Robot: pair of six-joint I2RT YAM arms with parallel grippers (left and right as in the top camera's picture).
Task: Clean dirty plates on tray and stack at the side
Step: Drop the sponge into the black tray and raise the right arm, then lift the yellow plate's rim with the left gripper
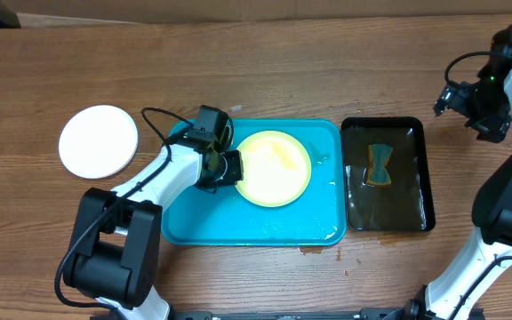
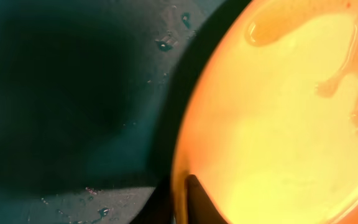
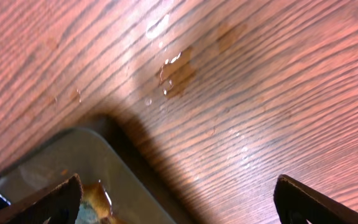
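Note:
A pale yellow plate (image 1: 278, 169) with faint smears lies in the turquoise tray (image 1: 256, 227). My left gripper (image 1: 225, 166) is at the plate's left edge. In the left wrist view the plate (image 2: 278, 124) fills the right side above the wet tray floor (image 2: 61, 93), and the left gripper (image 2: 180, 202) is shut on its rim, one finger inside and one outside. A white plate (image 1: 99, 140) sits on the table to the left of the tray; I cannot tell if it is a stack. My right gripper (image 1: 469, 107) is open and empty, high at the far right.
A black tray (image 1: 420, 178) holding water and a sponge (image 1: 380, 164) stands right of the turquoise tray. Its corner (image 3: 104, 162) and the sponge (image 3: 95, 199) show under my open right gripper (image 3: 179, 199). Water drops (image 3: 176, 71) lie on the wood.

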